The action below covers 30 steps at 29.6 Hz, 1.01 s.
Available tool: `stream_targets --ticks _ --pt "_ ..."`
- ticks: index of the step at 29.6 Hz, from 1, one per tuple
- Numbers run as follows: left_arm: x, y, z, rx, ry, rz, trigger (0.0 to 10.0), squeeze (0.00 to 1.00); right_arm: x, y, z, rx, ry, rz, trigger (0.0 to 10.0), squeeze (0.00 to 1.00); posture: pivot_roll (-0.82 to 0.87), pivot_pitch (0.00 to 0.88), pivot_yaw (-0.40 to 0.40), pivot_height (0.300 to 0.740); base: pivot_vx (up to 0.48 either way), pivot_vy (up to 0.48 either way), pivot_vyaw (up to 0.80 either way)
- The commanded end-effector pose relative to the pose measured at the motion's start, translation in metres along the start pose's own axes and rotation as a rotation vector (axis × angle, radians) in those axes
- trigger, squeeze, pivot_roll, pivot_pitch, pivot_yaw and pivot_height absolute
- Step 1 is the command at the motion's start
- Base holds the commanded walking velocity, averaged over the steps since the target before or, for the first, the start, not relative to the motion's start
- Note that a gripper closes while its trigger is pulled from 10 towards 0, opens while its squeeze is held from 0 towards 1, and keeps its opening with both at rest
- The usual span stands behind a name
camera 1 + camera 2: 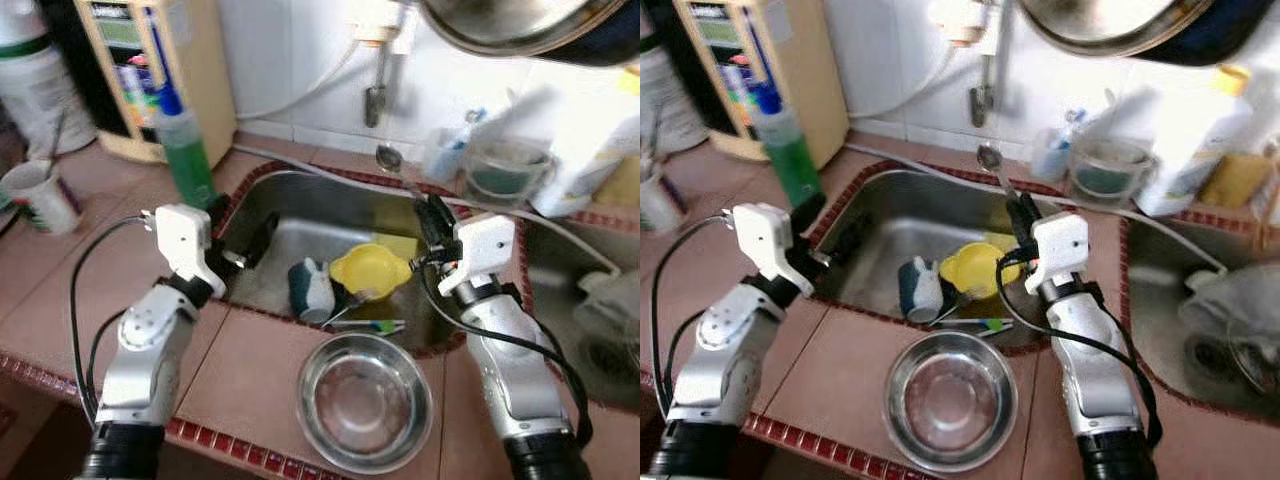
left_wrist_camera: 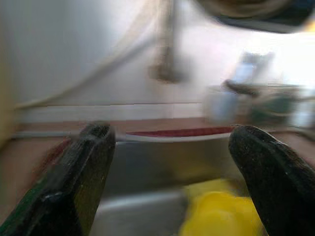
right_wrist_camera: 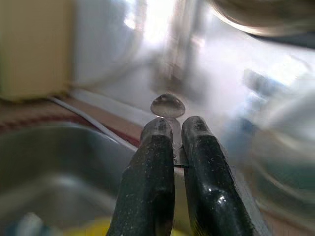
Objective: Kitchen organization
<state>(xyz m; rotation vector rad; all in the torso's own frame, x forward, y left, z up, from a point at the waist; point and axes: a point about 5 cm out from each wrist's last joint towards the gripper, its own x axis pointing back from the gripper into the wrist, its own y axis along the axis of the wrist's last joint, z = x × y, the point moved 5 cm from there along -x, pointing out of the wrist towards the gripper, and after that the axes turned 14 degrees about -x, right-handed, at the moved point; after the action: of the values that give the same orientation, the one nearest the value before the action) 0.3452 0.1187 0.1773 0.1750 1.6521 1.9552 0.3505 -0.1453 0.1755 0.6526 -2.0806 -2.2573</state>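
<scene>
Spoon [image 3: 168,105] stood pinched by its handle in right gripper [image 3: 173,147] above sink [image 1: 330,205], bowl up and away along the fingers; left gripper [image 2: 172,162] hung spread nearby.

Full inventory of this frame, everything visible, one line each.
Sinks: 2, steel, set in the tiled counter.
Yellow bowl: 1, yellow, in the sink.
Mug: 1, dark teal and white, on its side in the sink beside the yellow bowl.
Steel bowl: 1, silver, on the counter in front of the sink.
Spoon: 1, silver, held over the sink.
Soap bottle: 1, green with blue cap, left of the sink.
Cup: 1, white, far left on the counter.
Glass container: 1, clear, behind the sink.
Left tool: 1, black fingers, open, at the sink's left edge.
Right tool: 1, black fingers, shut on the spoon.
</scene>
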Motion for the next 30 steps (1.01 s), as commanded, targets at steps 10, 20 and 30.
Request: stream_targets --ticks 10,20,30 --pt "0.011 0.012 -0.052 -0.059 -0.247 -0.031 10.0 0.0 0.007 -0.019 -0.021 -0.071 -0.042 0.108 10.0 0.0 -0.01 0.081 0.012 0.74 0.0 0.0 0.0" --pt "0.019 0.02 -0.077 -0.078 -0.344 -0.045 10.0 0.0 0.006 -0.027 -0.025 -0.14 -0.036 0.152 10.0 0.0 0.0 0.093 0.014 0.74 0.0 0.0 0.0" --pt "0.023 0.024 -0.093 -0.078 -0.399 -0.052 10.0 0.0 0.007 -0.036 -0.001 -0.24 0.173 0.239 10.0 0.0 0.0 0.093 0.02 0.74 0.0 0.0 0.0"
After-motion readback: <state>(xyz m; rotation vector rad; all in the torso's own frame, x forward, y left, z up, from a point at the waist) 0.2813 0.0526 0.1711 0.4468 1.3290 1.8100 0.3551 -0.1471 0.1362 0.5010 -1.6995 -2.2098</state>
